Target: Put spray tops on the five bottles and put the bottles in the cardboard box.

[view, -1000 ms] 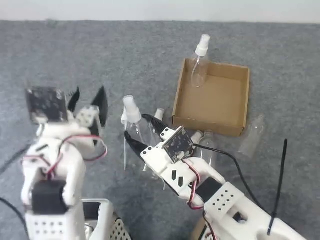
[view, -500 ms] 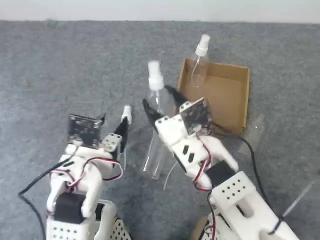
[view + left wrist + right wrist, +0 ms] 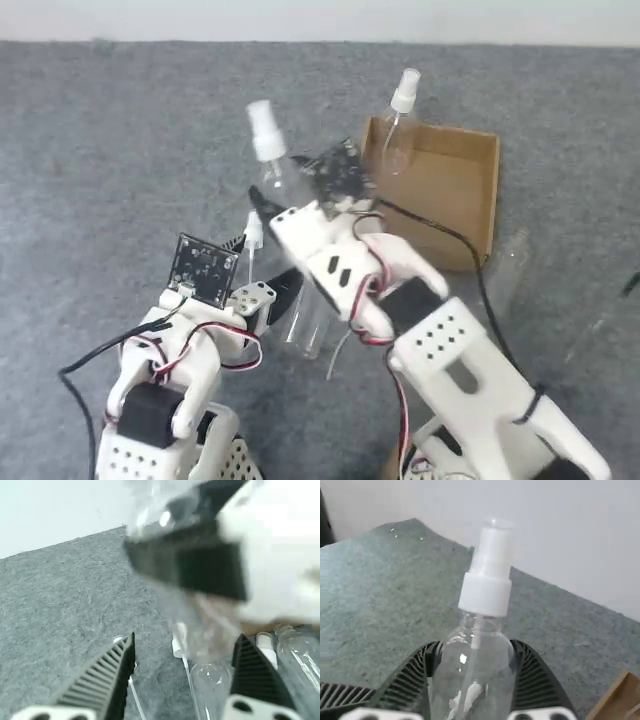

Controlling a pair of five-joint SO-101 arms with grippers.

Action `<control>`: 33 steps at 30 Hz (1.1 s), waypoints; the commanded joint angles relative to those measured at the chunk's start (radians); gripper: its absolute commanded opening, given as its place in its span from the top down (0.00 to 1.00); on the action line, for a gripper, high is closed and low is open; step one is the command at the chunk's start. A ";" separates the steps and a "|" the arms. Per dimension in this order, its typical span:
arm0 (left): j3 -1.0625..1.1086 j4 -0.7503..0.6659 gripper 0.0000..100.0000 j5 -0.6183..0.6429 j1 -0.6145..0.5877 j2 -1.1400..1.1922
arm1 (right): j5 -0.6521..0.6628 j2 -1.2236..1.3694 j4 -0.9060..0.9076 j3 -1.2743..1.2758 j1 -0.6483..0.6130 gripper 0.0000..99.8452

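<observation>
The right gripper [image 3: 280,188] is pinching a clear plastic bottle [image 3: 272,180] around its shoulder and holds it upright above the grey carpeted desk [image 3: 120,130]. The bottle's white spray top [image 3: 265,128] stands clear above the fingers. In the right wrist view the black ribbed fingers [image 3: 410,680] press on both sides of the bottle body, just below the spray top's collar.

The left gripper [image 3: 262,262] is spread wide, well above the desk, below and just beside the held bottle. A loose white spray top with a thin dip tube [image 3: 254,230] lies beneath its fingertips.

Another clear bottle [image 3: 305,325] lies on the desk beneath the two arms. The brown cardboard box [image 3: 450,200] sits just beyond the right gripper, and a capped clear bottle [image 3: 398,135] leans in its far corner. An uncapped clear bottle [image 3: 505,265] lies outside the box by its side.
</observation>
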 commanded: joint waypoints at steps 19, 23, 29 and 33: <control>0.091 -0.141 0.71 -0.008 -0.072 -0.011 | 0.100 -0.223 0.251 -0.104 0.067 0.99; 0.096 -0.143 0.71 -0.008 -0.072 -0.011 | 0.118 -0.222 0.260 -0.204 0.251 0.99; 0.097 -0.143 0.71 -0.008 -0.072 -0.011 | 0.167 -0.180 0.375 -0.322 0.486 0.99; 0.097 -0.143 0.71 -0.008 -0.072 -0.011 | 0.209 -0.074 0.395 -0.350 0.575 0.99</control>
